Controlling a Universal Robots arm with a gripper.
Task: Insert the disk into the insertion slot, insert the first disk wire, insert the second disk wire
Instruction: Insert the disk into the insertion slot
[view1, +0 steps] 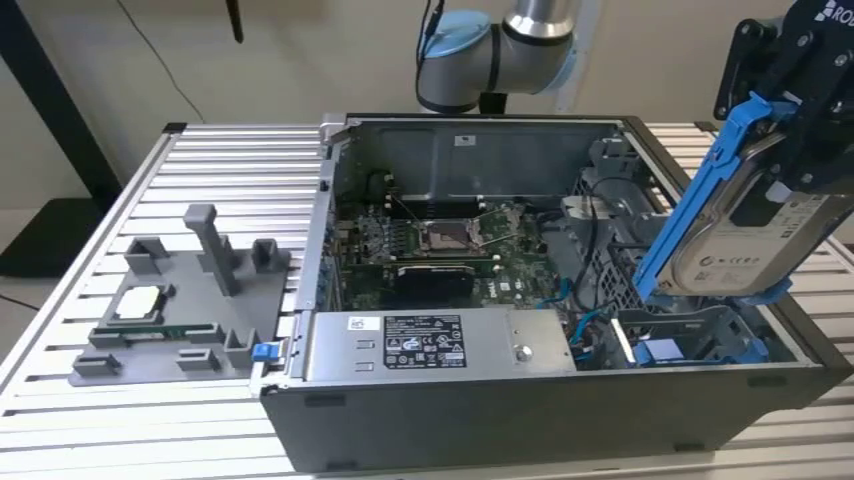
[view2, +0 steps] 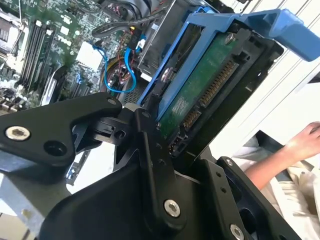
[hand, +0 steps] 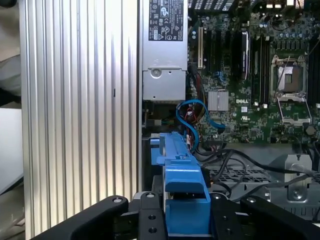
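Hand (view1: 790, 165): pressed shut on the disk, pinching it across its blue carrier frame (view1: 701, 190); black fingers (hand: 150, 220) flank the blue plastic in the first wrist view.
Disk (view1: 761, 250): held in the air at the exterior view's right, steeply tilted, white label facing the exterior camera; green circuit board (view2: 205, 90) on its other face, seen in the second wrist view.
Insertion slot (view1: 694, 335): grey bay with blue parts in the case corner at the exterior view's right, just below the disk's lower end; cannot tell whether the two touch.
Computer case (view1: 534, 410): lying open on its side, motherboard (view1: 441, 240) exposed inside.
Power-supply box (view1: 427, 345): silver, labelled, along the near wall of the case, beside the slot.
Blue cables (hand: 192, 112): looped inside the case between the power-supply box and the slot.
Robot arm (view1: 507, 40): behind the case, above its far wall.
Table (view1: 227, 150): slatted metal, carrying the case.
Grey fixture (view1: 187, 300): on the table at the exterior view's left, apart from the case.
Person's arm (view2: 295, 145): beyond the disk in the second wrist view.
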